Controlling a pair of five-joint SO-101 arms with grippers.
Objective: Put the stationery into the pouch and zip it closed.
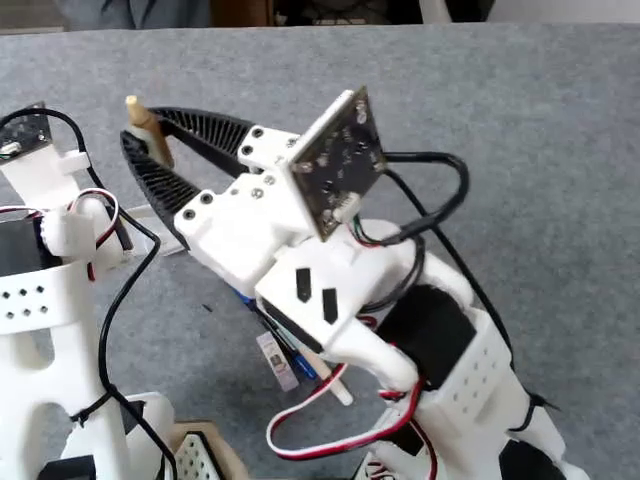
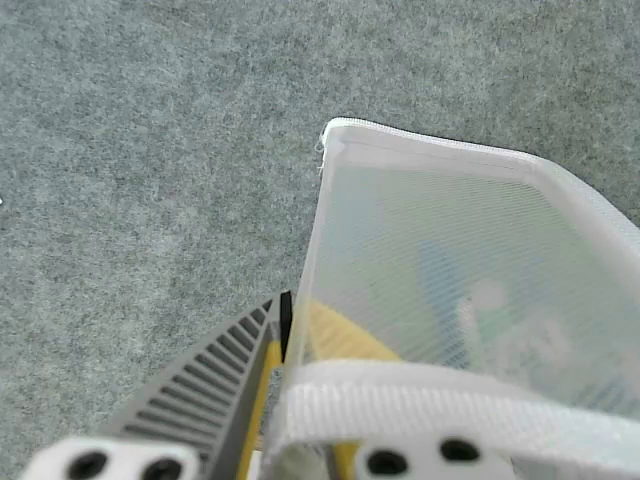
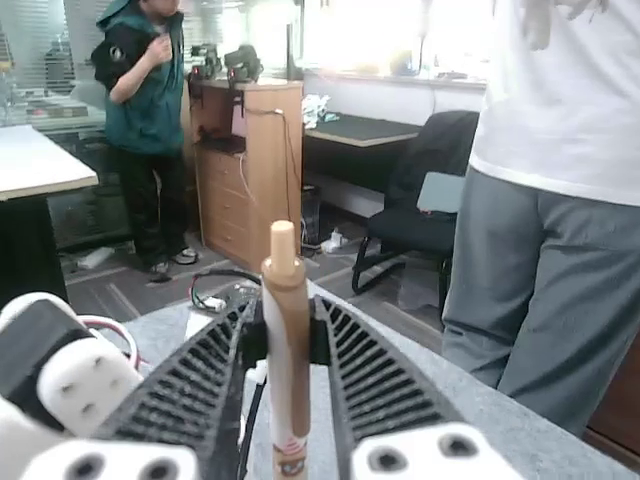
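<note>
Surroundings: the desk (image 1: 520, 120) is covered in a grey, felt-like fabric. In the high view the right arm's white plastic body lies across the middle. A bare circuit-board camera (image 1: 335, 165) is mounted on its wrist, and a black cable (image 1: 440, 190) loops off toward 3 o'clock. The left arm (image 1: 45, 290) stands at 9 o'clock, trailing red and white wires. The right arm's bulk covers most of the loose stationery (image 1: 278, 362) lying at 6 o'clock. A small white piece, a blue one and a pale stick show from beneath it.

Right tool (image 1: 140, 125): it sits at 10 o'clock, its black ribbed fingers clamped on a tan pen (image 1: 155, 140). The right wrist view confirms the hold. The pen (image 3: 285, 330) stands upright, pinched in the right tool (image 3: 287, 318), with its rounded cap clear above the tips. That view also takes in the room behind the desk, with a wooden cabinet (image 3: 245, 170) and a black office chair (image 3: 415, 215).

Pouch (image 2: 470, 280): the left wrist view shows it close up against the left arm's end, over the grey desk fabric. It is translucent white mesh with woven white tape along its edges. Blurred yellow, blue and green shapes show through the mesh. Whether the left tool grips the pouch, I cannot tell.
</note>
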